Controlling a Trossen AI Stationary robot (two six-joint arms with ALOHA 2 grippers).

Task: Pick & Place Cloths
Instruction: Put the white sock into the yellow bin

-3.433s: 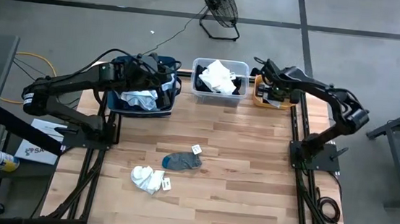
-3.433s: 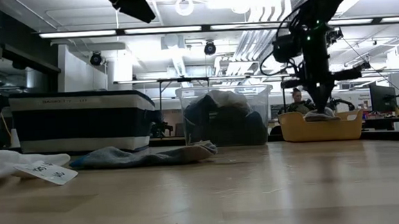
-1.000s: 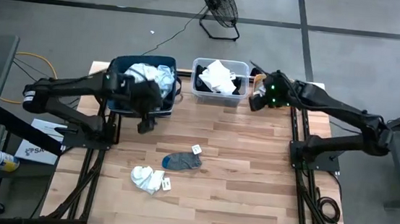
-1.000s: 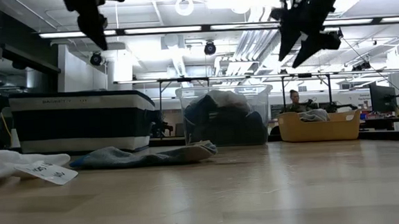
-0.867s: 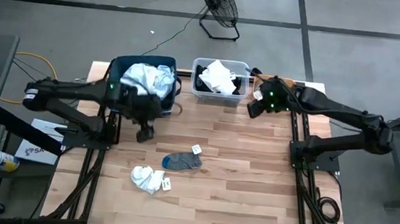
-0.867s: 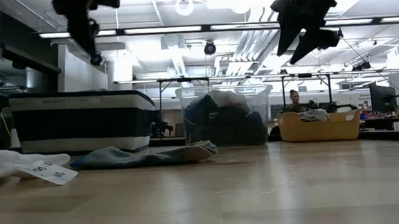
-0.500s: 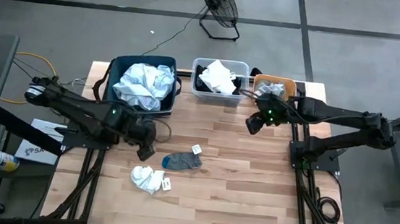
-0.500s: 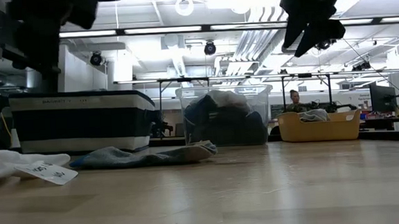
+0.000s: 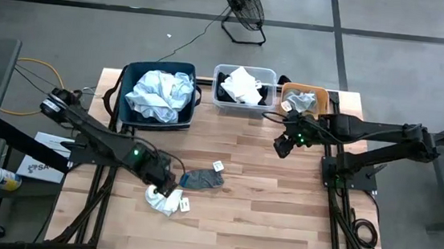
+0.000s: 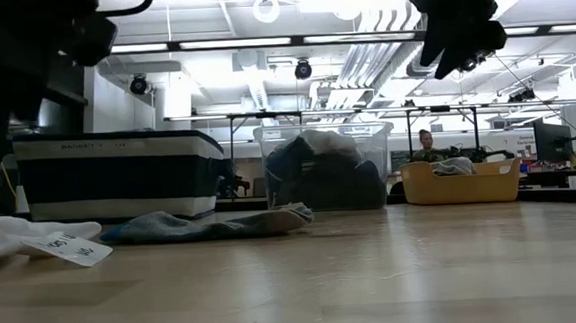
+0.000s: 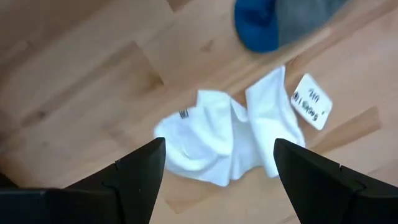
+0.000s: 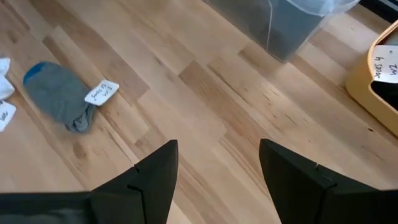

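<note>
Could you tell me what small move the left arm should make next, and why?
Probably lower the left hand straight down: its fingers stand open above the white sock, which lies untouched on the table.

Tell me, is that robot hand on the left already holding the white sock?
No, the left hand hovers with its fingers spread apart above the white sock, which lies flat on the table.
</note>
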